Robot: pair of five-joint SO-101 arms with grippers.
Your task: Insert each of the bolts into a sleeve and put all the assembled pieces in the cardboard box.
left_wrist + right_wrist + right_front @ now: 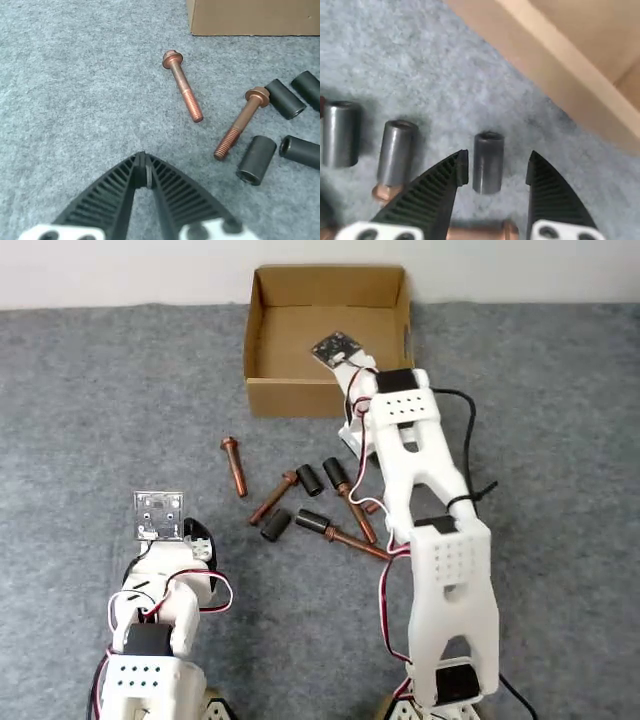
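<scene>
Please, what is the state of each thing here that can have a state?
Brown cardboard box: open on top.
Left black gripper: shut, empty.
Right black gripper: open, jaws either side of dark cylindrical sleeve, not clamped.
Copper bolt nearest the box: lying bare, no sleeve.
Second copper bolt: also bare.

Five copper bolts [233, 465], five dark sleeves [307, 478], one cardboard box [290, 398].

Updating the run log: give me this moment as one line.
left gripper: shut, above grey carpet | right gripper: open over dark cylindrical sleeve near brown cardboard box | three copper bolts unsleeved
</scene>
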